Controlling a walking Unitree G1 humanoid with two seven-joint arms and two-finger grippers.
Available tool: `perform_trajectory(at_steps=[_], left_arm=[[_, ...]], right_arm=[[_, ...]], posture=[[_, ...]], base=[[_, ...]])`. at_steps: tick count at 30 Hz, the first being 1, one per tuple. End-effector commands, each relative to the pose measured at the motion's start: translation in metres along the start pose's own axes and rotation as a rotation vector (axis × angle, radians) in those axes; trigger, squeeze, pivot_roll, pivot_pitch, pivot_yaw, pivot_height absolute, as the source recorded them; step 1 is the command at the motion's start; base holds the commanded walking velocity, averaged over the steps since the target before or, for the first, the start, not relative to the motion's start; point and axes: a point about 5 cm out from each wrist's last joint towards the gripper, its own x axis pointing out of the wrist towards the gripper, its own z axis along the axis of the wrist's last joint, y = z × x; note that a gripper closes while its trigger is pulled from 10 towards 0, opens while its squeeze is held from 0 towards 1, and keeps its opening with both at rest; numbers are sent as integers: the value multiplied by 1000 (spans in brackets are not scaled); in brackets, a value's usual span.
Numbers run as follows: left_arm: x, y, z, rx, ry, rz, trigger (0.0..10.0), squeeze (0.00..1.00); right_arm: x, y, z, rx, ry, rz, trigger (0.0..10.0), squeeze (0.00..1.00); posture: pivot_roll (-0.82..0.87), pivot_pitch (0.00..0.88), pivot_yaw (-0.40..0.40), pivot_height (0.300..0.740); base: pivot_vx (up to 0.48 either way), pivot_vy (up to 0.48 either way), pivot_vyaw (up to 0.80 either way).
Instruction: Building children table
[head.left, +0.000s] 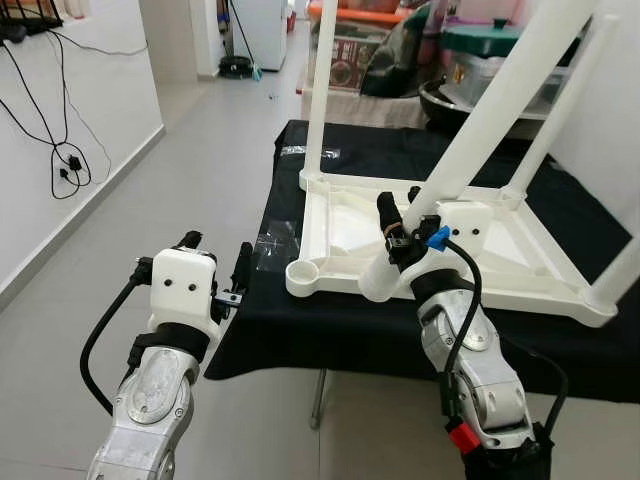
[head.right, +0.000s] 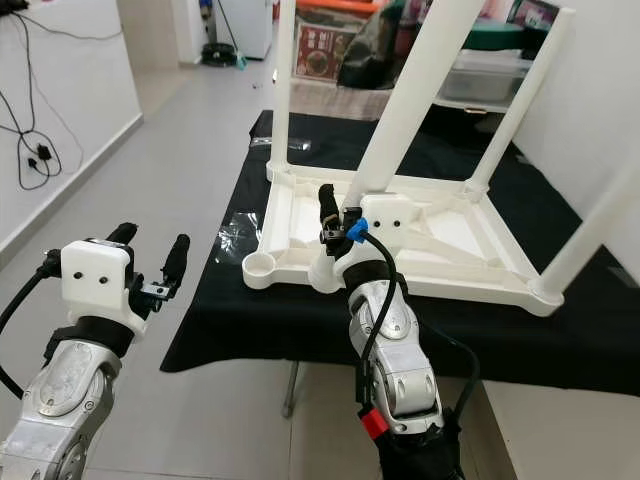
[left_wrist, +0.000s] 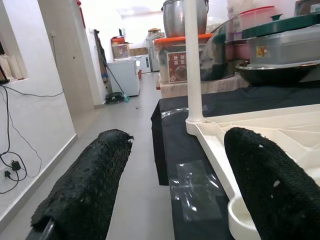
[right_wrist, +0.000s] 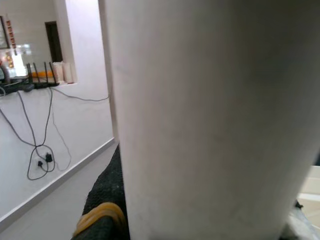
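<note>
Left eye view: a white plastic children's table (head.left: 440, 240) lies upside down on a surface (head.left: 300, 320) draped in black cloth, three of its legs already standing up from the corners. The near-left corner socket (head.left: 303, 272) is an open round cup with no leg in it. The right claw (head.left: 400, 232) grips a fourth white leg (head.left: 490, 120), which leans steeply up and to the right, its lower end just beside that socket at the tabletop's near rim. The right wrist view has this leg pressed close between the fingers. The left claw (head.left: 215, 262) hovers off the surface's left edge, fingers spread wide and holding nothing, aimed level and forward along that edge
</note>
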Motion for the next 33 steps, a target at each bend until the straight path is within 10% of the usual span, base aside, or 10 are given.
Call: perform_trajectory(at_steps=[1, 19, 33], left_arm=[[1, -2, -3, 18, 19, -10, 10000, 0], [2, 0, -6, 11, 41, 13, 10000, 0], [-54, -27, -32, -172, 230, -333, 10000, 0]], right_arm=[[2, -2, 2, 3, -14, -4, 10000, 0], [4, 1, 3, 40, -17, 22, 10000, 0], [62, -8, 11, 205, 123, 619, 10000, 0]], posture=[[108, 3, -76, 740], [110, 9, -80, 740], [118, 69, -111, 740]], base=[[428, 0, 0], [74, 0, 0], [0, 0, 0]])
